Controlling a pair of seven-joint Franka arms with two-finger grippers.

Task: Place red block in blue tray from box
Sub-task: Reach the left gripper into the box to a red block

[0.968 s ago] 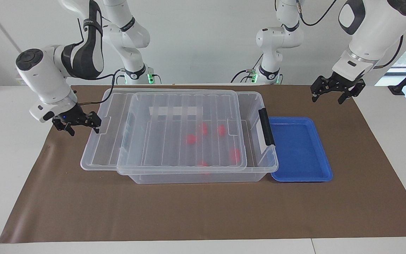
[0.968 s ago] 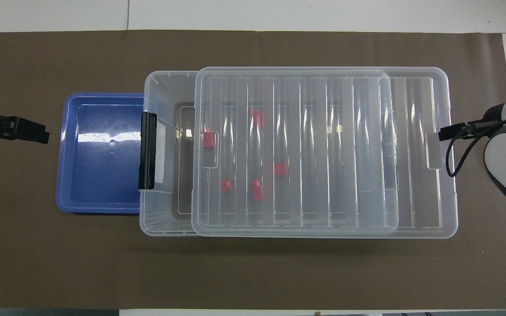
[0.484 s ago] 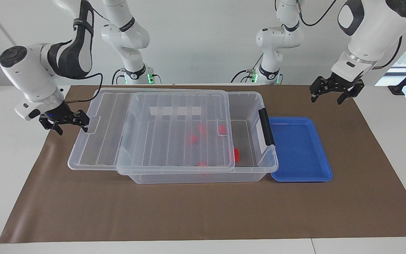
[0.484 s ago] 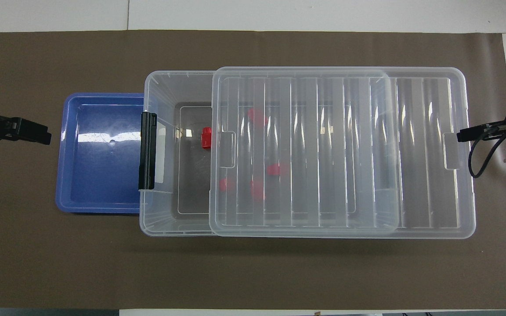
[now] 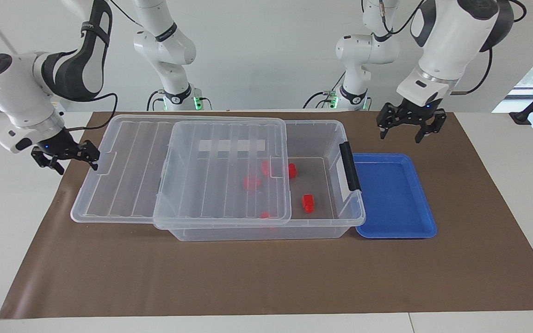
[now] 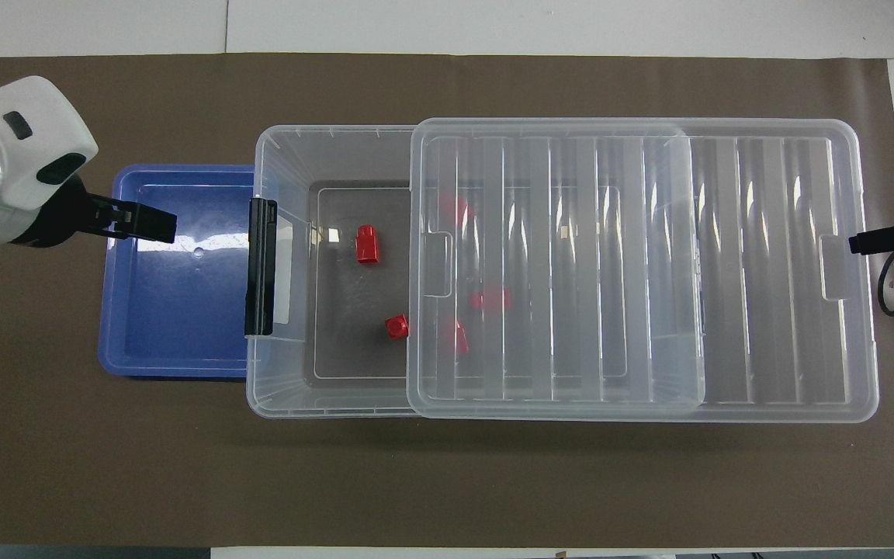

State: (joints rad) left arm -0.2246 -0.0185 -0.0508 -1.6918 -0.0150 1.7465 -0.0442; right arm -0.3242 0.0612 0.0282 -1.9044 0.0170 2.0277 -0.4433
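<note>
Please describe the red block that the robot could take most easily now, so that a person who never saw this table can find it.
Find the box, the large clear bin with its lid slid partly off toward the right arm's end. On its uncovered floor lie two red blocks. Take the oblong red block lying fully clear of the lid; the other one touches the lid's edge.

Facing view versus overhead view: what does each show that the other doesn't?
Only facing: more of both arms, and the right gripper at the lid's tab.

Only overhead: the lid's outline over the box, and two red blocks uncovered, all seen from straight above.

Both: the blue tray beside the box, with no block in it, and the left gripper raised, fingers open.
</note>
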